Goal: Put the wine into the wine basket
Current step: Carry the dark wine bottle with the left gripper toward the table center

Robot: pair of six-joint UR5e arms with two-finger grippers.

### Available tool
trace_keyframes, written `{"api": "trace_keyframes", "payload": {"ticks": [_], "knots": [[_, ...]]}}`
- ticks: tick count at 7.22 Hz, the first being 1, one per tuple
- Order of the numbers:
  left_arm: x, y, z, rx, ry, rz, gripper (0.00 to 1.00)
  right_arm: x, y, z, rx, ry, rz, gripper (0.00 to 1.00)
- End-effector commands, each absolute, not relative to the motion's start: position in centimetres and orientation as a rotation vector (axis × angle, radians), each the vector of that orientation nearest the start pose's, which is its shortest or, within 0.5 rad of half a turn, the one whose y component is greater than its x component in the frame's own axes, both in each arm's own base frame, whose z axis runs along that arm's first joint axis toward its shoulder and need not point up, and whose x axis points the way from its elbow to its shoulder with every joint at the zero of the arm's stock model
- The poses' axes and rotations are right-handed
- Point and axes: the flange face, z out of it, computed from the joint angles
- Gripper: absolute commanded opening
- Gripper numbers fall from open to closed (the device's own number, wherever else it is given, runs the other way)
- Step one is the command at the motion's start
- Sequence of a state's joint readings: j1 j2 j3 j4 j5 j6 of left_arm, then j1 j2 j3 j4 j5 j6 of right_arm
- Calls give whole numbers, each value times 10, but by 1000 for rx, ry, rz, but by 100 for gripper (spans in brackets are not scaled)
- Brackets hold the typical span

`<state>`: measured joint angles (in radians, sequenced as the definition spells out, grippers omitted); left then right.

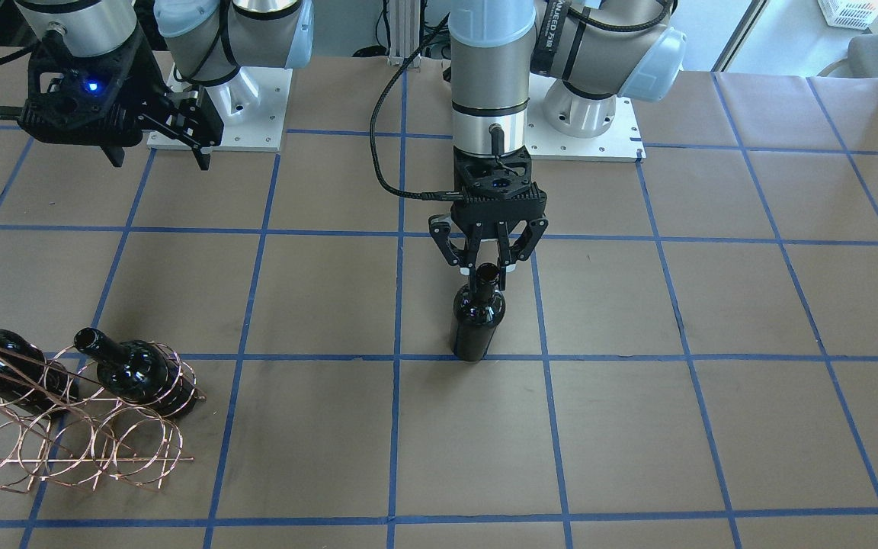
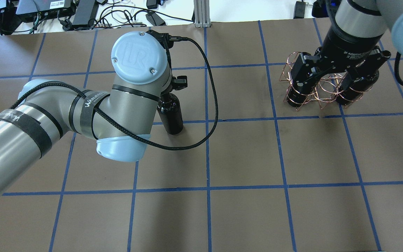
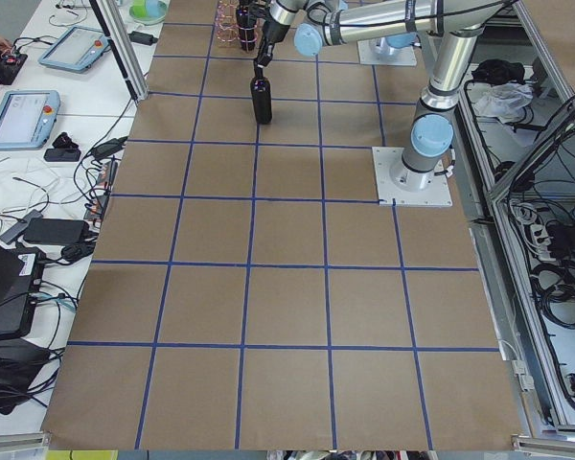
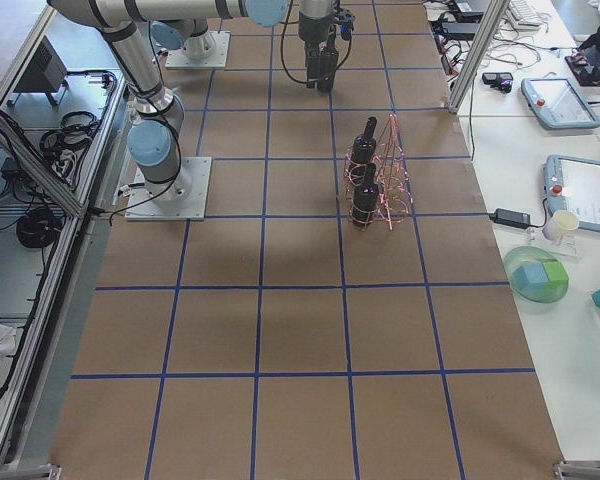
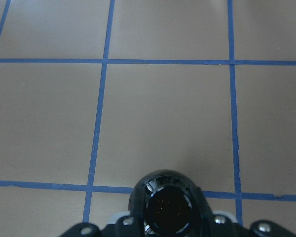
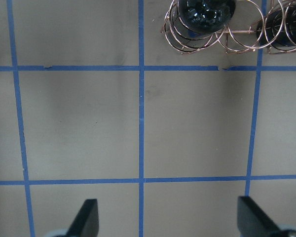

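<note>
Black glossy wine [image 1: 477, 324] stands upright, mouth open.

Wine [image 1: 477, 324] upright ctr, L gripper [image 1: 487, 268] fingers round neck, wine basket [image 1: 73, 438] to robot's R, 2 bottles [image 1: 138, 374] inside

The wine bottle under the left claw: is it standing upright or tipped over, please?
Upright. The wine bottle stands with its base on the table, its neck pointing straight up inside the left claw.
</note>
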<state>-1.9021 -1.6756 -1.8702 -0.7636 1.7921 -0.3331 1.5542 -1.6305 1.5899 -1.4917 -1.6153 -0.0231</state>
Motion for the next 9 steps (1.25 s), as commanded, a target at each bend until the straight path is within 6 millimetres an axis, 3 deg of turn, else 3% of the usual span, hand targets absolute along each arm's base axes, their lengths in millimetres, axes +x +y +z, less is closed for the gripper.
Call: {"api": "trace_keyframes", "payload": {"ticks": [1,3,4,6,7,8,9], "knots": [[-280,-471,378,-62,2986,-675,1,121,-466,499,-6,3184,50,100],[-278,-471,378,-67,2980,-678,57,121,-467,495,-1,3185,65,100],[-278,-472,377,-66,2978,-674,69,123,-466,496,-4,3183,60,100],[-278,-472,378,-69,2978,-676,75,122,-467,495,-11,3185,60,100],[-279,-473,382,-87,2987,-687,91,122,-468,496,-8,3185,50,100],[-280,-472,390,-90,3001,-686,100,121,-468,496,-8,3185,50,100],[-278,-477,406,-88,3025,-576,100,121,-468,496,-18,3184,46,100]]}}
